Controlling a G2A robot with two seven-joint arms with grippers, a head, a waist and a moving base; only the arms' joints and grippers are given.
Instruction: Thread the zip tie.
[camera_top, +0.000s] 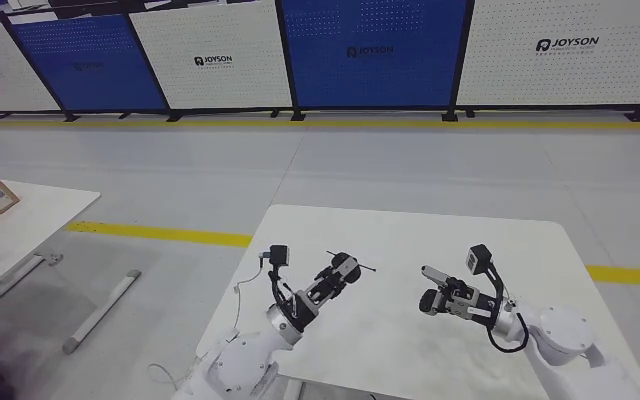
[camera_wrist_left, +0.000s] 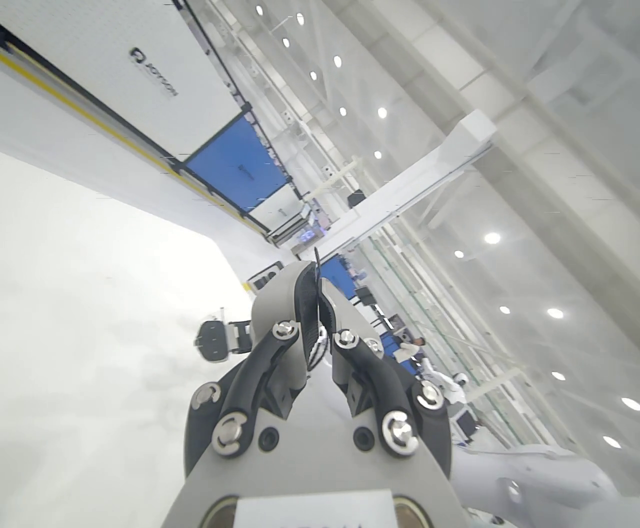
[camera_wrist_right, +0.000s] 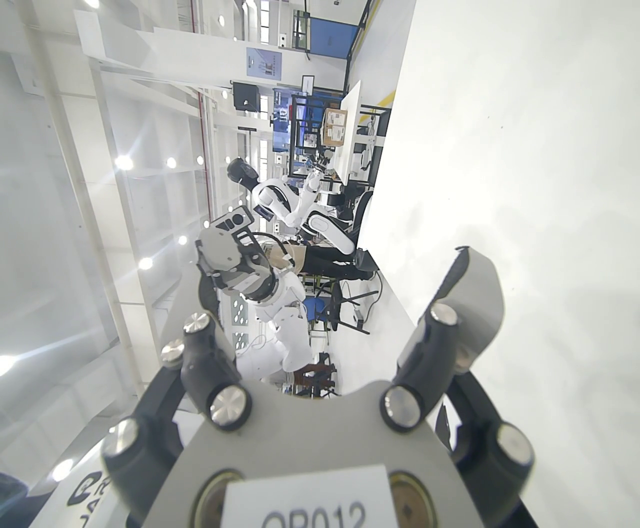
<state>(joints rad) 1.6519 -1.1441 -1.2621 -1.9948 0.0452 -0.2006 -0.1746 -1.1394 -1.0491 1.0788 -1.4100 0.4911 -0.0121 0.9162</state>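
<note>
Left gripper is clamped on the zip tie. The tie's long axis crosses the jaws, one free end pointing toward the wide-spread, empty right gripper, well apart over the surface.

Overhead and wrist views, shared table

Grey floor, yellow line, blue-white partition panels, white table, ceiling spotlights.
</note>
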